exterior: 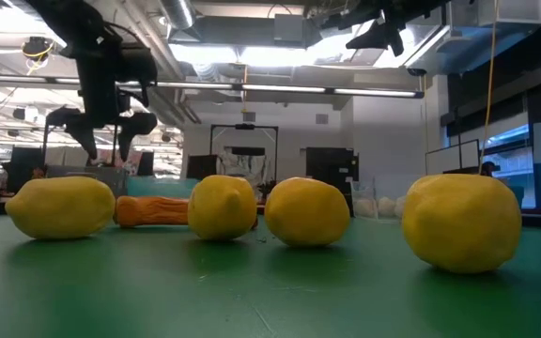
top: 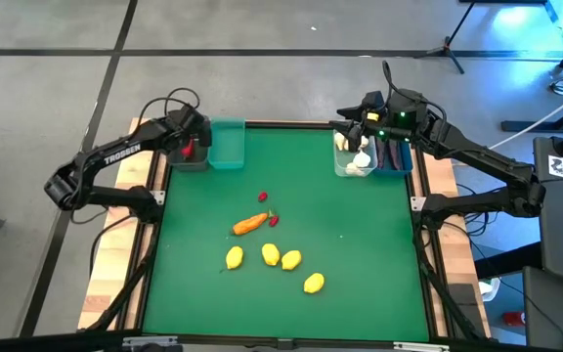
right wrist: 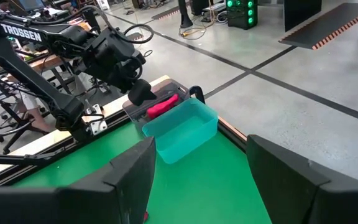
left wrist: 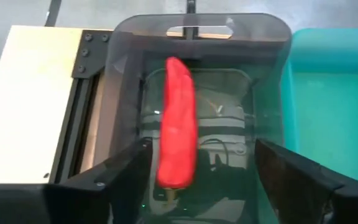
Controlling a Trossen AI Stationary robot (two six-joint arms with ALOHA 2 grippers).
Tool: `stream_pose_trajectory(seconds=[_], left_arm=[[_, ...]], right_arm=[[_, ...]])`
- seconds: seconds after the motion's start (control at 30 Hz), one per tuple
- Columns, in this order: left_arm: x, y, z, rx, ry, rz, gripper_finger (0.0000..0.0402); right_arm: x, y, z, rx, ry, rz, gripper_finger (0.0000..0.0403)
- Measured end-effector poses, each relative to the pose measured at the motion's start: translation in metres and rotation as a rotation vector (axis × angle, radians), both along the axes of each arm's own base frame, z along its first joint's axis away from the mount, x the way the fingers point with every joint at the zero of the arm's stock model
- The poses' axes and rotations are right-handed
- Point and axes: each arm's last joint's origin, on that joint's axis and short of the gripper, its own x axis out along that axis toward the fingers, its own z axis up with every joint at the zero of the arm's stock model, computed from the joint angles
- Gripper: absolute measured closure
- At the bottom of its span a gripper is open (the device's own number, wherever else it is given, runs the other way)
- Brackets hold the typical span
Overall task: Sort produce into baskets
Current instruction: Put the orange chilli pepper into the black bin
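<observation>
- Lemons: four lie at the near end of the mat, and they are the biggest loose produce and closest to the low camera. From left to right they are lemon one, lemon two, lemon three and lemon four.
- Baskets: the smoky bin and teal bin stand touching at the far left. The clear bin and blue bin stand at the far right.
- Left gripper: it hangs directly over the smoky bin with fingers spread wide and nothing between them.
- Pepper: the red pepper lies inside the smoky bin, below the spread fingers and apart from them. Its long axis runs near to far along the bin.
- Right gripper: it hovers over the clear and blue bins, fingers spread and empty.
- Carrot: it lies mid-mat, long axis slanting from near left to far right.
- Garlic: white bulbs sit in the clear bin.
- Berries: one lies far of the carrot, another just beside its right tip.
- Judgement: the carrot and lemons lie near of both grippers, roughly midway between the arms. The leftmost lemon favours the left arm and lemon four the right.
</observation>
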Motion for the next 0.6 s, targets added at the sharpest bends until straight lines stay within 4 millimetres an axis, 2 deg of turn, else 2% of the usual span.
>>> stream_pose_trajectory(seconds=[0.1, 0.27, 0.43, 0.5, 0.6], left_arm=[[0.005, -0.005, 0.004, 0.008, -0.018, -0.081, 0.0115], [0.023, -0.023, 0.026, 0.093, -0.143, -0.393, 0.0121], [0.045, -0.055, 0.051, 0.151, -0.401, -0.858, 0.0123], [0.053, -0.071, 0.056, 0.113, -0.496, -0.954, 0.0123], [0.065, -0.097, 0.054, 0.045, -0.517, -1.064, 0.0123]], right_arm=[[0.0, 0.0, 0.0, 0.001, 0.0, 0.0, 0.0155], [0.0, 0.0, 0.0, 0.001, -0.001, 0.0, 0.0155], [0.001, -0.001, -0.001, 0.004, 0.003, 0.0, 0.0155], [0.002, -0.001, -0.002, 0.007, 0.006, 0.0, 0.0155], [0.004, -0.002, -0.004, 0.015, 0.014, -0.001, 0.0155]])
